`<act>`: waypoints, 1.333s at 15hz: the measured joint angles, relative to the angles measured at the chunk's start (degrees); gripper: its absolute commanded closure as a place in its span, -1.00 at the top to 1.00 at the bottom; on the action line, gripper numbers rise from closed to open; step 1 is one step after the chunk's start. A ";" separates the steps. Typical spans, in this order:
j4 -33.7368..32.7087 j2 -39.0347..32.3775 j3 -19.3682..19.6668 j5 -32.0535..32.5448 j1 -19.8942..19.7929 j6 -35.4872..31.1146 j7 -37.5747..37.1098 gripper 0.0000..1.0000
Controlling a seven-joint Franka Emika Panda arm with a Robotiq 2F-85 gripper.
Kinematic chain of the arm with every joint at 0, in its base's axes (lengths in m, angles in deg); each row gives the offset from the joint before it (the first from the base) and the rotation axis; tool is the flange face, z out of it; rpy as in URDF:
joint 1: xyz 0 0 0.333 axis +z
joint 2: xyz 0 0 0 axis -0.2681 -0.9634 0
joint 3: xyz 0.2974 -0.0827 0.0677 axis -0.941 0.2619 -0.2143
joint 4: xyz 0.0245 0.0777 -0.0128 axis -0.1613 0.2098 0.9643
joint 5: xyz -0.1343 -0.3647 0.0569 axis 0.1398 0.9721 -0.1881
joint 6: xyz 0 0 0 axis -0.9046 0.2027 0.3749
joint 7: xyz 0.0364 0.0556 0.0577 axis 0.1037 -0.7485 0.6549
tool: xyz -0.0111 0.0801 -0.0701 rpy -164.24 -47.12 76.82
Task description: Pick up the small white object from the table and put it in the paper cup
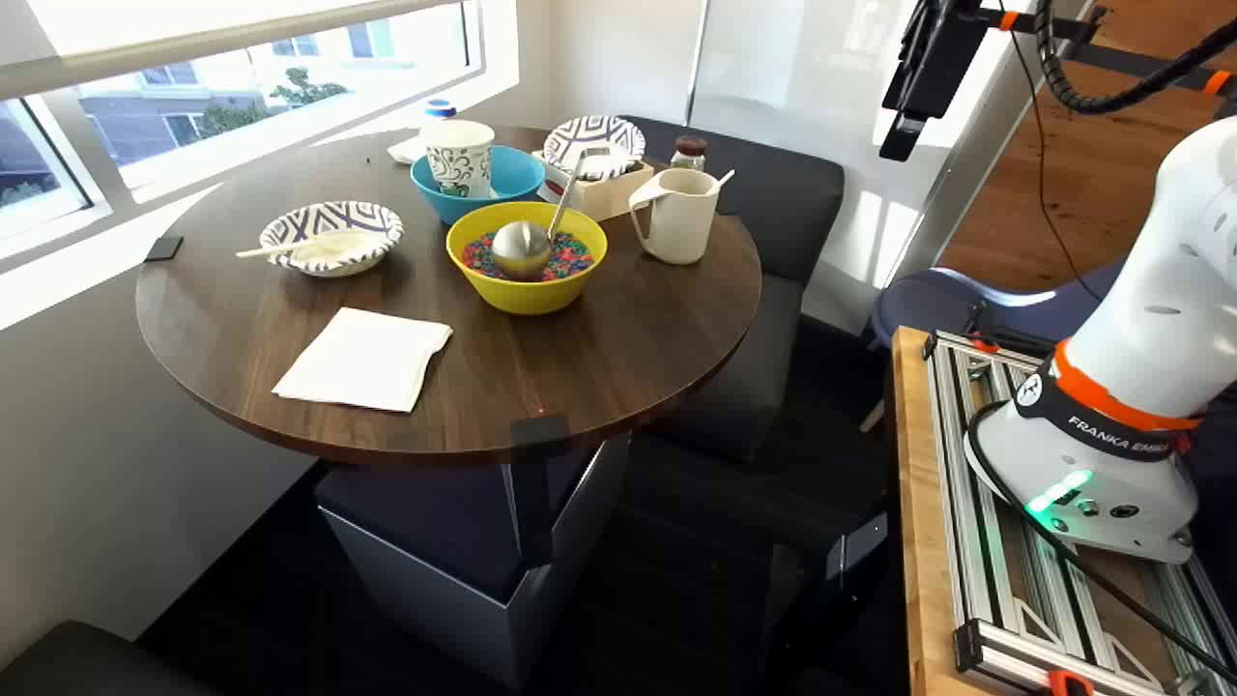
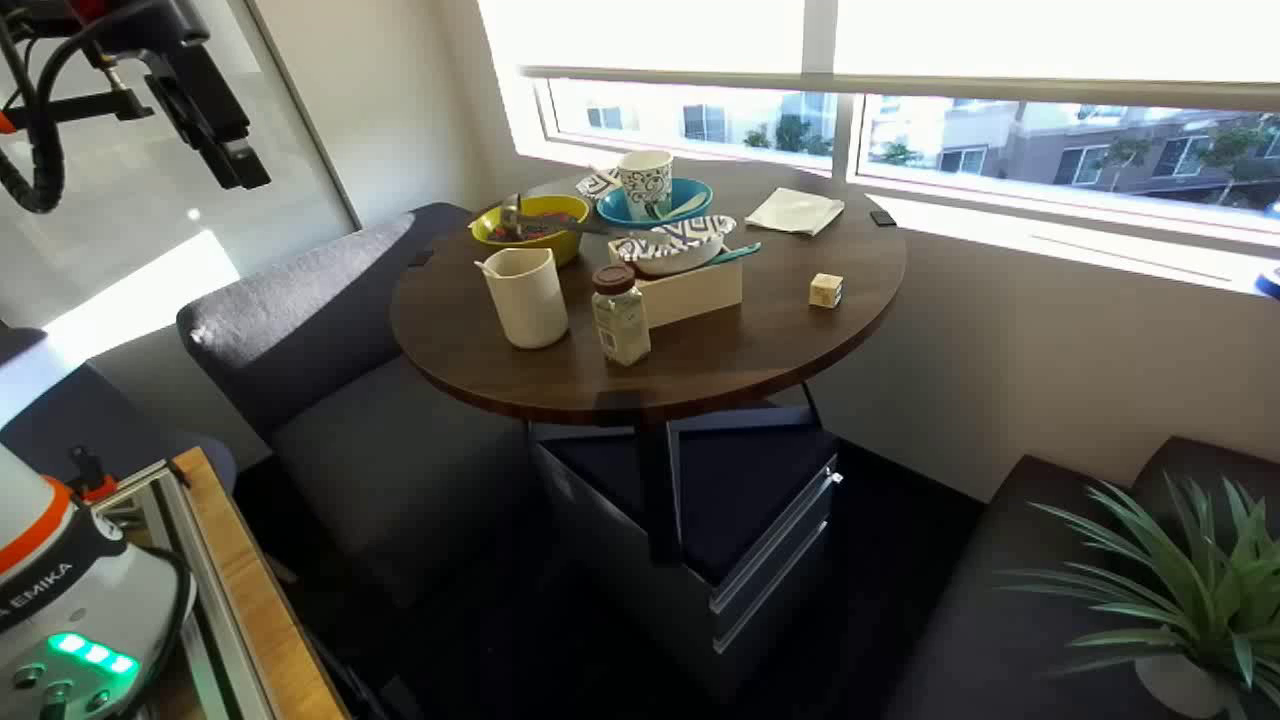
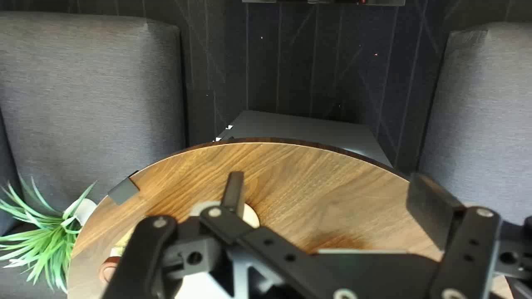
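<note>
While starting at the left of an exterior view, noting the gripper (image 3: 328, 195) hanging high, well apart from the table (image 2: 760, 340); in the wrist view, seeing 2 fingers (image 3: 234, 189) spread wide and gripping nothing. Judging the pick as not yet begun.

Reading rightward, passing the yellow bowl (image 2: 571, 240), with the jug (image 2: 528, 305) and the jar (image 2: 622, 325) nearer the camera. Finding the cup (image 2: 647, 180), printed with scrolls, standing upright inside the blue bowl (image 1: 446, 206); by judgement, taking it for the paper cup rather than the plain, handled jug. Expecting thin, light card, easy to dent or tip, and so favouring a release from straight above without brushing the lip.

Farther right, passing the box (image 2: 700, 298), carrying a patterned bowl (image 2: 668, 263), then the napkin (image 2: 795, 211) lying flat behind.

Ending at the block (image 2: 826, 291), sitting on the table near its right-hand edge and touching nothing else; taking this pale cube for the small white object, and not making it out in the wrist view. Guessing at wood: light, stiff, hardly slippery, not fragile, too hard to squash under firm pressure. Recommending a hold across 2 opposite upright faces at about mid-height, lining the fingers up flat with the sides to avoid catching corners and twisting it loose.
</note>
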 measured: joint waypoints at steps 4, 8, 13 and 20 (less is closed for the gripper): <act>0.00 -0.01 0.00 0.00 0.00 0.00 0.00 1.00; 0.00 -0.01 0.00 0.00 0.00 0.00 0.00 1.00; -2.05 -1.31 -1.12 0.32 0.92 -3.42 -0.01 1.00; -12.09 -15.08 -2.45 -3.53 6.17 -12.93 0.27 1.00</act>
